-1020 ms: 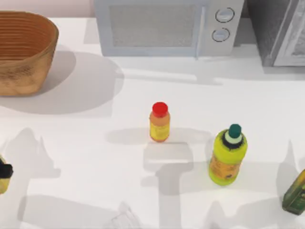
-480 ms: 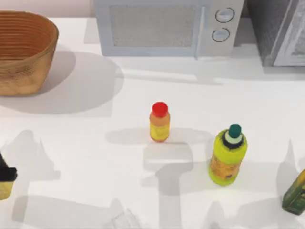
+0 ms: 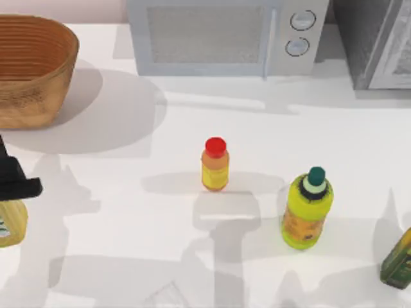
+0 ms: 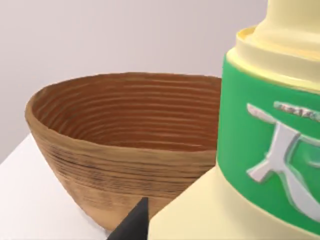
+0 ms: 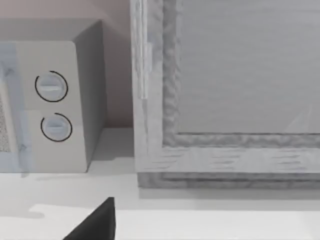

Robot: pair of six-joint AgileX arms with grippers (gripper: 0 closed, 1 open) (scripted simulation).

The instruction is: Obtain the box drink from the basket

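The box drink (image 3: 11,224) is a pale cream-yellow carton at the table's far left edge, in front of the basket and outside it. My left gripper (image 3: 16,183) is the dark shape over its top, shut on it. The left wrist view has the carton (image 4: 260,150) very close, its green band with white print facing the camera, and one dark fingertip (image 4: 134,225) beside it. The light brown woven basket (image 3: 32,70) stands at the back left, and the ribbed inside (image 4: 130,115) that I can see holds nothing. A dark part of my right gripper (image 5: 95,225) faces the back right corner.
A white microwave (image 3: 225,35) stands at the back centre, with a grey cabinet (image 3: 379,38) to its right. A small orange bottle with a red cap (image 3: 214,165) stands mid-table. A lime-yellow bottle (image 3: 307,208) is to its right, and a dark green bottle (image 3: 398,260) at the right edge.
My left gripper and the carton have come further into the top view from the left edge, moving toward the back. The bottles have not moved.
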